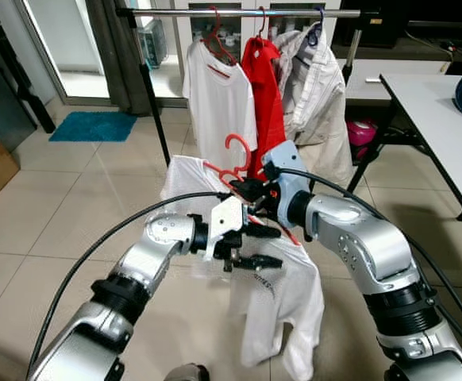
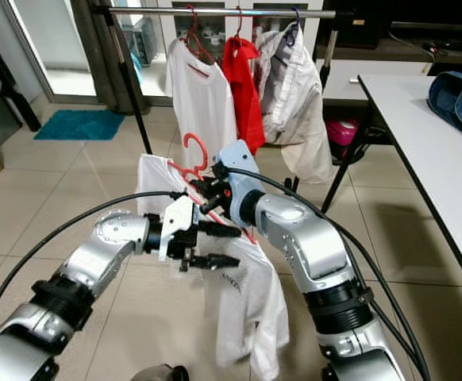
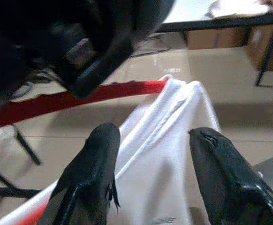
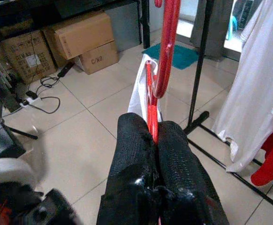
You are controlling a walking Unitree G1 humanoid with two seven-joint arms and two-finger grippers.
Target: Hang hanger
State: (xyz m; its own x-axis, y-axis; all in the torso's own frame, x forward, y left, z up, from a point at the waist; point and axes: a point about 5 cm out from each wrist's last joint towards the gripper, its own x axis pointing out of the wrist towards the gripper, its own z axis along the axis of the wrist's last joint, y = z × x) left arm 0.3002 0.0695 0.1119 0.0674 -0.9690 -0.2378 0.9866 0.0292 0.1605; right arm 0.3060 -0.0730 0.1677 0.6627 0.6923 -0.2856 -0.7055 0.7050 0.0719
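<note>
A red hanger [image 1: 239, 155] carrying a white T-shirt [image 1: 286, 286] is held up in front of me, hook upward. My right gripper [image 1: 245, 190] is shut on the hanger's neck, and the right wrist view shows the red hanger [image 4: 167, 47] pinched between the fingers [image 4: 174, 154]. My left gripper [image 1: 269, 246] is open just below, its fingers on either side of the white T-shirt [image 3: 174, 164] under the hanger's red bar [image 3: 103, 93]. The clothes rail [image 1: 239, 13] runs across the top, farther ahead.
On the rail hang a white T-shirt [image 1: 219, 103], a red garment [image 1: 267, 95] and a pale shirt [image 1: 318, 87]. The rack's black post [image 1: 153, 103] slants at left. A white table [image 1: 429, 111] with jeans [image 2: 461, 95] is at right. A teal mat [image 1: 92, 125] lies far left.
</note>
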